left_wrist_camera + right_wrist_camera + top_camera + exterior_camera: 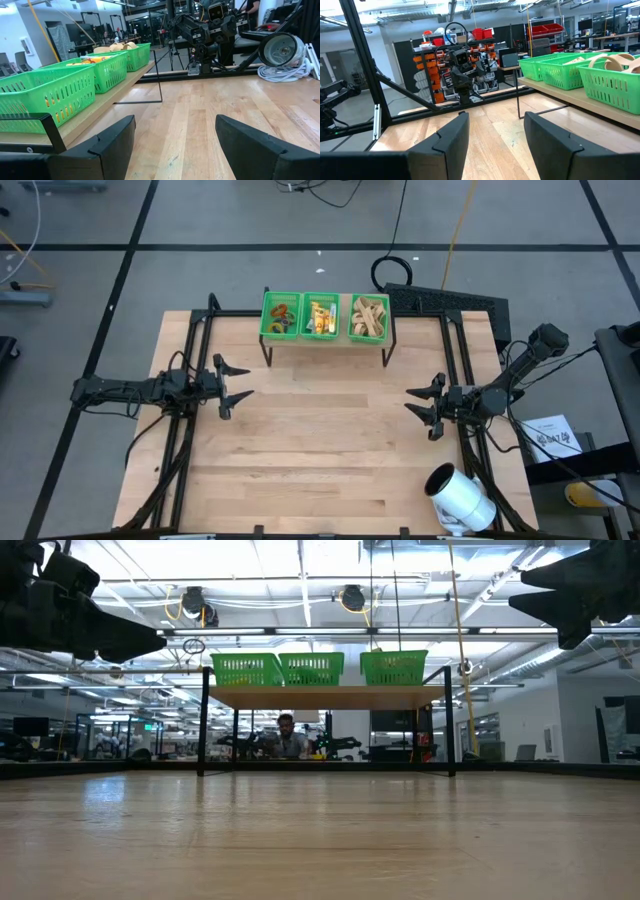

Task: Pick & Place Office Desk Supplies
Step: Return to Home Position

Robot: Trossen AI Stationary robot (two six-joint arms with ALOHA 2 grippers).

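Three green baskets stand in a row on a raised wooden shelf (pixel 325 340) at the table's far side. The left basket (pixel 280 315) holds small coloured rings, the middle one (pixel 320 317) yellow oblong pieces, the right one (pixel 369 317) tan rubber-band loops. My left gripper (pixel 237 384) is open and empty at the table's left, fingers pointing right. My right gripper (pixel 422 404) is open and empty at the table's right, fingers pointing left. Both hang above the bare tabletop.
A large white cylinder (pixel 460 498) lies at the table's near right corner. The shelf's thin black legs (pixel 267 352) stand on the table at the far side. Black frame rails run along the left and right edges. A person (pixel 288 735) sits far behind the table.
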